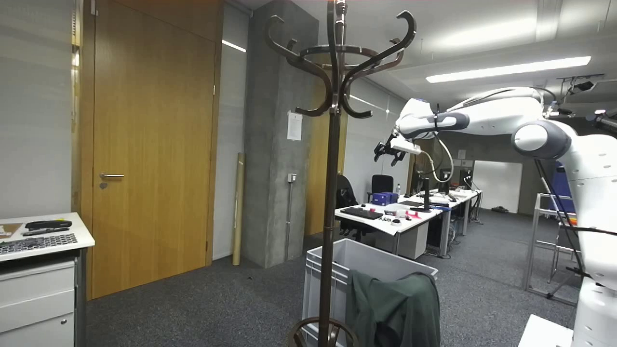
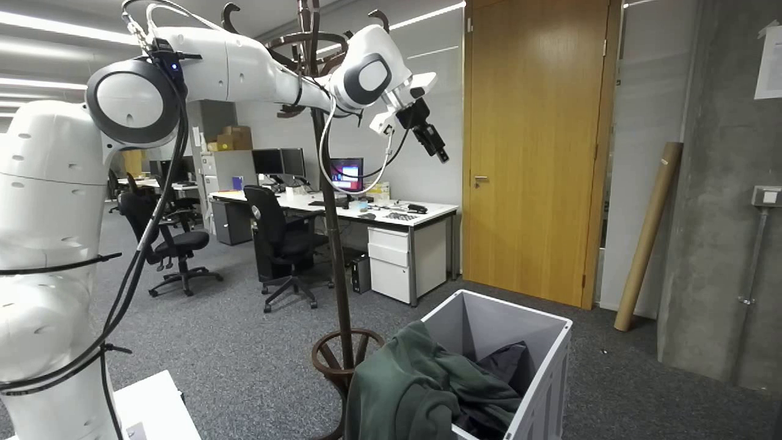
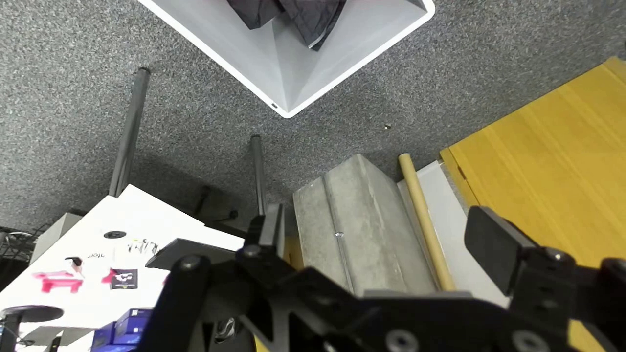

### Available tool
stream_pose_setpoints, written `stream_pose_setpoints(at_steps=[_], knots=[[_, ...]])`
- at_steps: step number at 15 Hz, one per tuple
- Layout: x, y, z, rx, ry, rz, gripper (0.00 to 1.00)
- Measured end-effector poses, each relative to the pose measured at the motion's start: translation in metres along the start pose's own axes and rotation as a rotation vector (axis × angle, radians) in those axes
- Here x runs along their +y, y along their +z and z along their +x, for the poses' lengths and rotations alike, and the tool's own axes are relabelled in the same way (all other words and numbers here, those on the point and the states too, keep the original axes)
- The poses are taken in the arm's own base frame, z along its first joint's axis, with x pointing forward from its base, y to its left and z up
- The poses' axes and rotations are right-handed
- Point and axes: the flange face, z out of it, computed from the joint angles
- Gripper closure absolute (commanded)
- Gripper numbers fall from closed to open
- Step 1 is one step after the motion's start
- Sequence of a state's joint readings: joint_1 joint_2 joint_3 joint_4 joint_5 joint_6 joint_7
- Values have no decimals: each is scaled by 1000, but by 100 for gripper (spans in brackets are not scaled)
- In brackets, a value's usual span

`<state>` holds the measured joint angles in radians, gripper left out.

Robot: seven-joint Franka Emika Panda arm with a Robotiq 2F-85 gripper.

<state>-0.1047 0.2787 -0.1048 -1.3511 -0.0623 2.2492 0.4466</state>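
High above the floor, my gripper stands open, its two pads wide apart with nothing between them. In both exterior views the gripper hangs in the air, tilted downward and touching nothing. Below it is a grey plastic crate, whose corner shows at the top of the wrist view. A dark green garment drapes over the crate's side. Dark cloth lies inside. A brown coat stand with curved hooks rises beside the crate; no garment hangs on the hooks in view.
A wooden door, a concrete column and a leaning cardboard tube line the wall. Desks with monitors and small items stand around, with office chairs. A metal frame is near the arm's base.
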Motion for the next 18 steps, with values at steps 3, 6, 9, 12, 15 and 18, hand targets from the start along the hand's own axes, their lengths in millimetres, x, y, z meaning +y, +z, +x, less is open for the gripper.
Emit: stream_pose_setpoints(at_steps=[3, 6, 9, 12, 15, 18], knots=[[0, -9, -1, -11, -6, -3, 0], [5, -18, -2, -39, -34, -18, 0], [16, -29, -2, -54, -95, -31, 0], [33, -41, -7, -64, -167, -41, 0], [50, -57, -21, -80, -245, -45, 0], [64, -78, -45, -97, -329, -32, 0]])
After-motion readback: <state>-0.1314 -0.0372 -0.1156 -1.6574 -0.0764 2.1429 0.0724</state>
